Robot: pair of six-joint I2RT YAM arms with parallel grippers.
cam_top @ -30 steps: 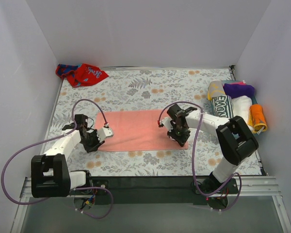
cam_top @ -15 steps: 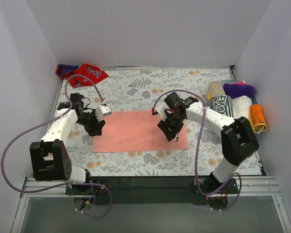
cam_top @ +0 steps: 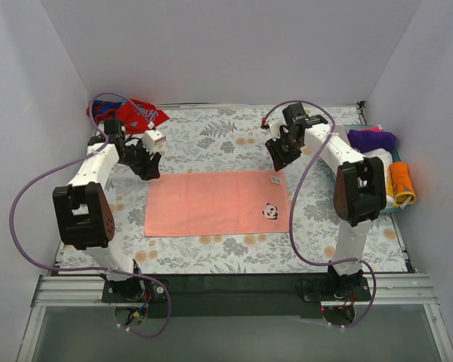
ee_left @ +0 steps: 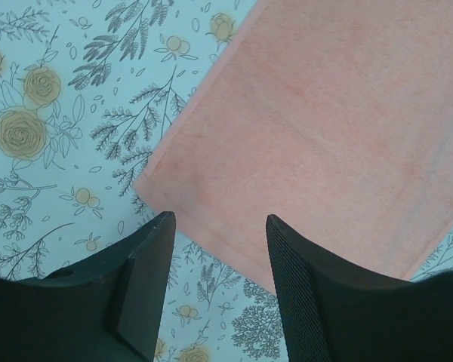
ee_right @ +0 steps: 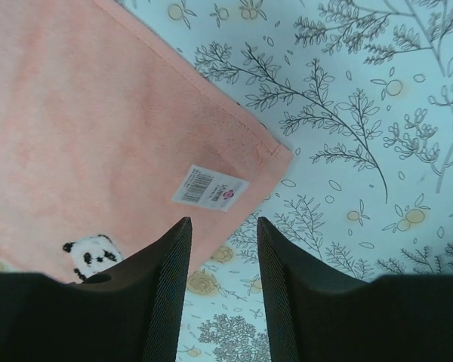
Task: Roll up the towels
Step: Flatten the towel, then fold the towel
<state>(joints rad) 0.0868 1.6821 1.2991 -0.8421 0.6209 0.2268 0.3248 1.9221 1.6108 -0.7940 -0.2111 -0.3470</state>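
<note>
Left tool: jaws apart, empty, over the far-left corner of the pink towel; we judge it should drop and pinch that hem.
Pink towel: flat and unrolled in the middle of the bench.
Right tool: apart, empty, above the far-right corner by the label; we would pinch level with the left.
Patterned towel: crumpled at the far-left corner, waiting.
Finished rolls: right edge, well apart; nothing blocks us.

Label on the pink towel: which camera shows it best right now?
Right wrist: the label sits close up, barcode visible, near a corner of the pink towel. The top view shows it only as a tiny white speck; the left wrist view misses it.
</note>
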